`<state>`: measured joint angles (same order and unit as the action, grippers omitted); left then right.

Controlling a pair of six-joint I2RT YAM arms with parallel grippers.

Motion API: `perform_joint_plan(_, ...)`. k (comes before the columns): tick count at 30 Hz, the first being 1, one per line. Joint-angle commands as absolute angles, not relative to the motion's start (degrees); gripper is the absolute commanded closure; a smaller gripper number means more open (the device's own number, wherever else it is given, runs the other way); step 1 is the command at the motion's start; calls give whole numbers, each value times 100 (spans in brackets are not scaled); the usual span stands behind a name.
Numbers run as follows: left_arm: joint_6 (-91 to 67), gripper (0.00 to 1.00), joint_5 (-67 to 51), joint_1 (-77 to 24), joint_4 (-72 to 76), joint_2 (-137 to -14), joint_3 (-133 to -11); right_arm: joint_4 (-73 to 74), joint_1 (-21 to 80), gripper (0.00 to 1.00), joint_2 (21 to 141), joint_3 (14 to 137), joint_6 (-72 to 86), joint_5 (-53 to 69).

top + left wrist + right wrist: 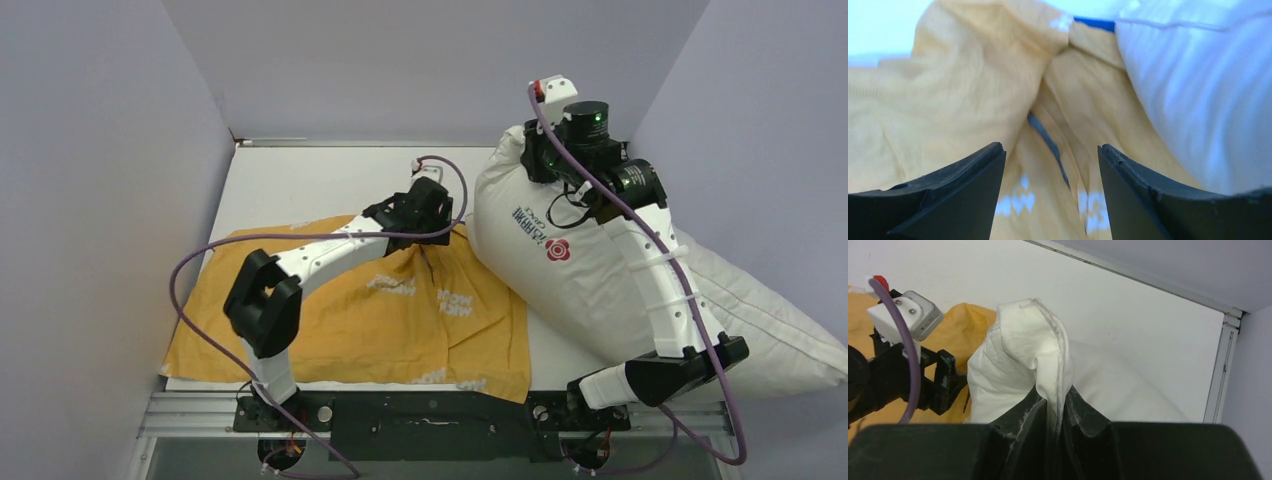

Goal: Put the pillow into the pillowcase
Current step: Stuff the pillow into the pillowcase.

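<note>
Since the coming move turns on how the pillow lines up with the case, that relation is logged first. Both items rest on the table [320, 185].

- The pillow [590, 290] fills the right side. Its long axis runs from far-centre toward the near-right corner, and its far corner is raised.
- The pillowcase [350, 320] lies orange face up, left of centre. Its right edge is bunched and touches the pillow's flank.
- The right end effector [1054, 392] is clamped tight on the pillow's seamed far corner.
- The left end effector [1049, 150] has its jaws well apart and grips nothing. It is poised just above the bunched fold, where a thin blue edge [1048, 142] shows.

Judgement: the held corner lies just right of that fold. The left arm is nearer the case and would have to lift one layer. Whether the fold is the case's mouth cannot be told.
</note>
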<state>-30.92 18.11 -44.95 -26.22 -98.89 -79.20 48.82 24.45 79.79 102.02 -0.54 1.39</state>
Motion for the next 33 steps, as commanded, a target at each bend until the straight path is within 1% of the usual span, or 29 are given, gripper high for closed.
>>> perform_joint_plan(1, -2209, 32, 2194, -4373, -2755, -10985, -8903, 4187, 1602, 95, 7883, 10625, 313, 714)
perform_joint_plan(6, -1844, 32, 2682, -4352, -3070, -12217, -9804, 3919, 787, 95, 7804, 10181, 531, 1642)
perform_joint_plan(8, -1825, 35, 3082, -4351, -3045, -12473, -9908, 3782, 724, 95, 7737, 10006, 593, 1884)
perform_joint_plan(9, -1828, 38, 3335, -4347, -2970, -12536, -9887, 3758, 717, 95, 7719, 9938, 612, 1987)
perform_joint_plan(10, -1839, 44, 3515, -4335, -2933, -12563, -9869, 3754, 720, 95, 7702, 9872, 622, 2119)
perform_joint_plan(11, -1866, 54, 3700, -4321, -2899, -12538, -9822, 3764, 721, 95, 7695, 9813, 619, 2261)
perform_joint_plan(13, -1828, 82, 3951, -4304, -2632, -12352, -9547, 3825, 721, 95, 7672, 9754, 580, 2443)
perform_joint_plan(14, -1776, 94, 4019, -4301, -2446, -12216, -9372, 3850, 721, 95, 7646, 9725, 558, 2516)
perform_joint_plan(15, -1724, 100, 4032, -4272, -2301, -12065, -9218, 3869, 721, 95, 7609, 9700, 554, 2571)
perform_joint_plan(18, -1672, 100, 3876, -4181, -2223, -11600, -8930, 3891, 721, 95, 7453, 9653, 549, 2719)
perform_joint_plan(23, -1505, 100, 3205, -4156, -2348, -10705, -8539, 4118, 721, 95, 7259, 9776, 501, 3101)
perform_joint_plan(27, -1691, 100, 2767, -4131, -2552, -10256, -8383, 4123, 727, 95, 7088, 9800, 560, 3537)
perform_joint_plan(33, -1925, 100, 1716, -3886, -2542, -9634, -8202, 4070, 727, 95, 7108, 9766, 706, 4229)
